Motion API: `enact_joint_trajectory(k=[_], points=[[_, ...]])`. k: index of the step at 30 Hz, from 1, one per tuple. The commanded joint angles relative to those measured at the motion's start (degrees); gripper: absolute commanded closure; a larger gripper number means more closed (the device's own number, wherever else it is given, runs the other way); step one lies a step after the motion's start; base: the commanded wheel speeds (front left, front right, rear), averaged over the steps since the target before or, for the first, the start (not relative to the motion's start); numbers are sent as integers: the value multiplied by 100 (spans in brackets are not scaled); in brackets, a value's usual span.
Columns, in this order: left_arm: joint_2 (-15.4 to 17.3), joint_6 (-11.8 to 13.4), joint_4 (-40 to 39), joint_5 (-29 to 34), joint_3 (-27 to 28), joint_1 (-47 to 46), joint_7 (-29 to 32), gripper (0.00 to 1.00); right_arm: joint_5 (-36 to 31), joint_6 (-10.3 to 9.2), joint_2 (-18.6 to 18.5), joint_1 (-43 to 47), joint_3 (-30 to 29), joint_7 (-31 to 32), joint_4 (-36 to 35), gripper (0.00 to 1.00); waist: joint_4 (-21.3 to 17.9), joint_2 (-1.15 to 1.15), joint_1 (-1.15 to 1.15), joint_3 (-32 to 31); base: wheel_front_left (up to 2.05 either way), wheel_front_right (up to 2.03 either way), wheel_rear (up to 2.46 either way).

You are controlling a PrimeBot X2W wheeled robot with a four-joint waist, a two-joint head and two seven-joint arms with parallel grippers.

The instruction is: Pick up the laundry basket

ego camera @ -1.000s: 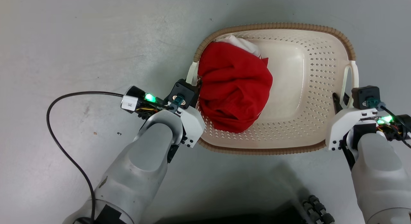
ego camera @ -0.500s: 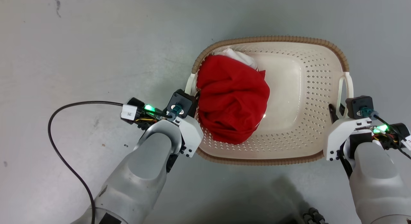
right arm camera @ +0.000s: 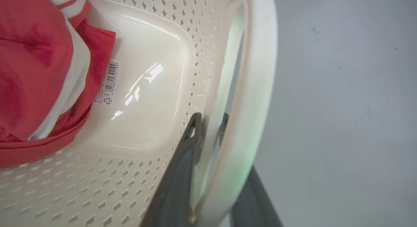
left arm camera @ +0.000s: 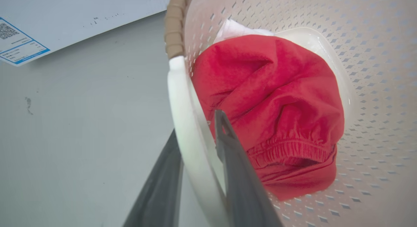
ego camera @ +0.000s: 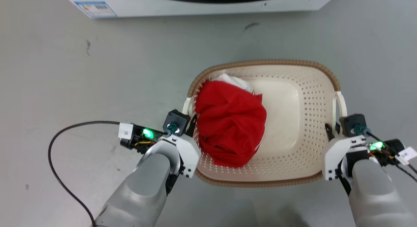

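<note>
The laundry basket point(ego camera: 294, 129) is cream, perforated and brown-rimmed, and it lies between my two arms in the head view. A red garment point(ego camera: 231, 129) over a white one point(ego camera: 233, 82) fills its left half. My left gripper point(ego camera: 190, 121) is shut on the basket's left loop handle point(left arm camera: 182, 122), one finger outside the loop and one inside point(left arm camera: 234, 162). My right gripper point(ego camera: 332, 131) is shut on the right loop handle point(right arm camera: 251, 90), its fingers point(right arm camera: 182, 175) straddling the band. The basket is lifted clear of the floor.
A white washing machine's base point(ego camera: 195, 4) with a blue label point(ego camera: 96, 8) runs along the far edge, ahead of the basket. A black cable point(ego camera: 55, 148) loops over the grey floor point(ego camera: 81, 74) left of my left arm.
The head camera has shifted: the washing machine has come into view at the top, and the basket and arms look smaller and lower. Both grippers keep their hold on the handles.
</note>
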Motion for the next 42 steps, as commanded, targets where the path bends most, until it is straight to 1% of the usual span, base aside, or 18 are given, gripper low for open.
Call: enact_joint_trajectory(k=[1,8,12,21,27,34,38,42], points=[[-17,-37,11,-23,-26,106,-47,100,32,-44,-51,80,38,-10,-12,100,63,0,0,-294,0,0,0],[-10,-40,216,-276,-30,389,-47,100,79,-44,-39,424,224,-8,148,100,158,0,0,-924,0,0,0],[-7,-50,346,-447,-64,559,-48,100,-27,-42,-41,559,460,-9,220,100,221,0,0,-1279,0,0,0],[-6,-57,599,-785,-234,851,-47,100,-48,-37,-39,889,595,-10,417,100,365,0,0,-1989,0,0,0],[0,-88,850,-1012,-405,1070,-20,100,77,-37,-38,1127,871,-10,613,100,467,0,0,-2562,0,0,0],[-1,-119,1058,-1252,-584,1287,185,100,400,-31,-35,1459,1461,103,699,100,552,0,0,-3119,0,0,0],[1,-156,1148,-1337,-674,1414,396,100,852,-29,-31,1747,2043,344,710,100,595,0,0,-3453,0,0,0],[-9,-200,1218,-1400,-723,1385,593,100,1401,-27,-22,1775,2699,515,706,100,608,0,0,-3610,0,0,0]])
